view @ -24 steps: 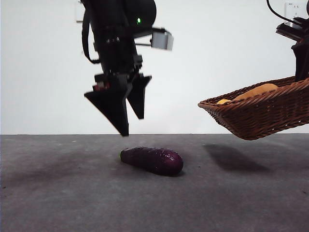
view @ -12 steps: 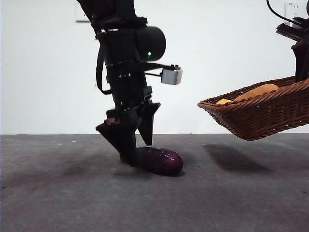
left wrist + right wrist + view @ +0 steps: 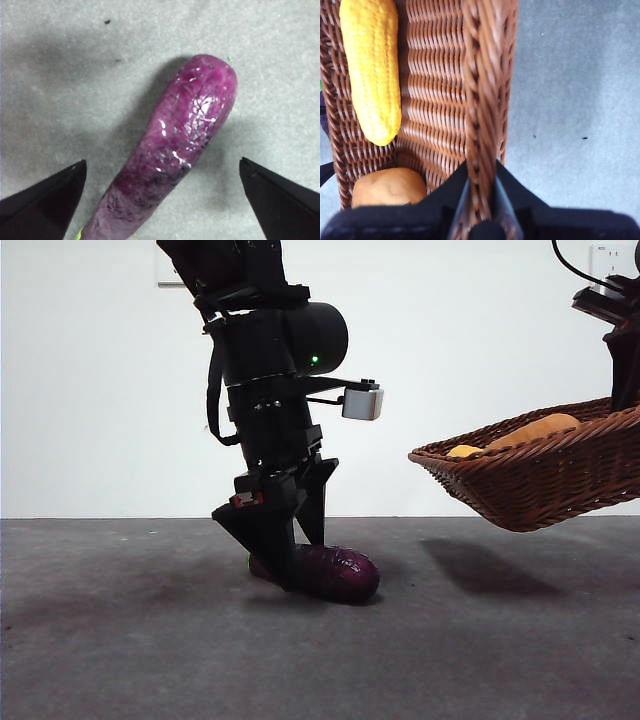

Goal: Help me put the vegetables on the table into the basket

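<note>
Below me the table (image 3: 520, 660) is a flat, matte, dark grey surface with faint lighter scuffs and a few tiny dark specks. One thing lies directly on it: the eggplant (image 3: 335, 573), glossy and dark purple, resting on its side lengthwise. In my left wrist view its rounded end (image 3: 207, 80) points away from me, and a soft shadow lies on the grey just beside it. A broader shadow darkens the table further right.
</note>
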